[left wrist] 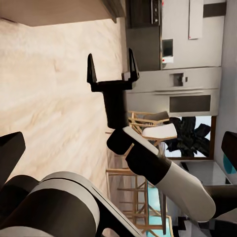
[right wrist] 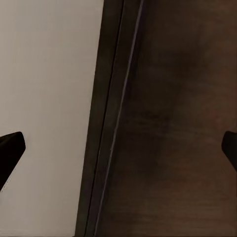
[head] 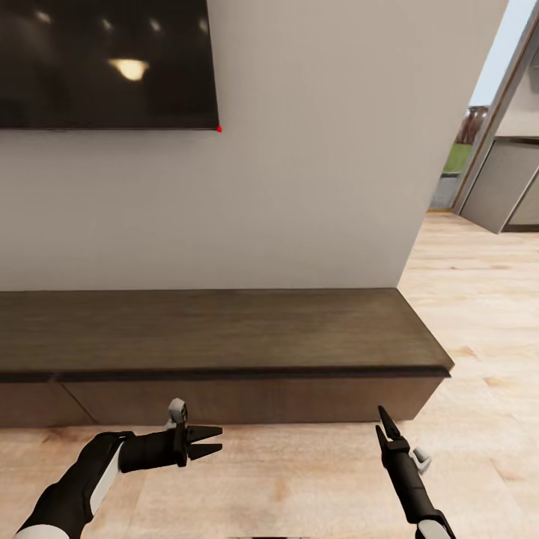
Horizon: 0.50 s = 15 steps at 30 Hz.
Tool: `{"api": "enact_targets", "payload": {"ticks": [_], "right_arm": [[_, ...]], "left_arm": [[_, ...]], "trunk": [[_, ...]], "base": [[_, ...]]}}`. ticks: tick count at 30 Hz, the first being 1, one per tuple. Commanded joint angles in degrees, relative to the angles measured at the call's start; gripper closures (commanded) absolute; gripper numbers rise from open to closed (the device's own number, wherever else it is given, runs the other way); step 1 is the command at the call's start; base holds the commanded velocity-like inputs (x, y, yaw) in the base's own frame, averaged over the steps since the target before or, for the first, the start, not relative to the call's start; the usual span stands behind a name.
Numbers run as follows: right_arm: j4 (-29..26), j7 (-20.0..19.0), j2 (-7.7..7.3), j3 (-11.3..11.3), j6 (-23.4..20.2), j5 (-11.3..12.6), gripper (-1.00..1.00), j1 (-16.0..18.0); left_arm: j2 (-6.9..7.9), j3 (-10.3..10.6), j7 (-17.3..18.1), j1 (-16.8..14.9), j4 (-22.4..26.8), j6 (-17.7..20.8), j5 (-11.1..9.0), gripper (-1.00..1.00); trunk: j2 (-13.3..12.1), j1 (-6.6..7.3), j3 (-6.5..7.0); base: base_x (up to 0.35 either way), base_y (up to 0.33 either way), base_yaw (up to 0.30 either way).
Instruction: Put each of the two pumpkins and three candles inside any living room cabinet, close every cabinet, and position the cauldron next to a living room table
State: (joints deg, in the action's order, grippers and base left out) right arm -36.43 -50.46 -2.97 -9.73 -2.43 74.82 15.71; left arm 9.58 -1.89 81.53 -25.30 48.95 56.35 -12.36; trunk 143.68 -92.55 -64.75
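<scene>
Head view: cabinet shut (grippers empty).

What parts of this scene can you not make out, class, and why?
- Cabinet: its left end is cut off by the head view's edge; drawer insides are hidden behind shut fronts.
- Left arm: its upper part runs off the bottom edge.
- Wall screen: cropped at top and left.
- Outdoors through the doorway: too small.

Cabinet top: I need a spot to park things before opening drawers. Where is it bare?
The whole cabinet top is bare, from the wall behind to its front edge. The floor in front is tighter, with the left gripper and right gripper there.
</scene>
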Motion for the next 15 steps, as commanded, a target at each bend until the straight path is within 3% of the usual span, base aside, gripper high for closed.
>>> {"api": "enact_targets", "payload": {"ticks": [1, 4, 15], "right_arm": [[0.04, -0.96, -0.01, 0.07, -0.43, 0.50, -1.00, 0.03], [0.04, -2.87, -0.01, 0.06, -0.83, 0.50, -1.00, 0.03], [0.12, -3.47, -0.01, 0.06, -0.91, 0.50, -1.00, 0.03]], "left_arm": [[0.01, -0.01, 0.12, -0.02, 0.01, 0.60, -0.11, -1.00], [-0.02, -0.04, 0.12, 0.01, 0.01, 0.56, -0.12, -1.00], [-0.09, 0.09, 0.12, 0.05, 0.01, 0.53, -0.05, -1.00]], "trunk": [[0.02, 0.00, -0.05], [0.02, 0.00, -0.05], [0.02, 0.00, -0.05]], "base": [[0.047, 0.000, 0.000], [0.021, 0.000, 0.000], [0.093, 0.000, 0.000]]}}
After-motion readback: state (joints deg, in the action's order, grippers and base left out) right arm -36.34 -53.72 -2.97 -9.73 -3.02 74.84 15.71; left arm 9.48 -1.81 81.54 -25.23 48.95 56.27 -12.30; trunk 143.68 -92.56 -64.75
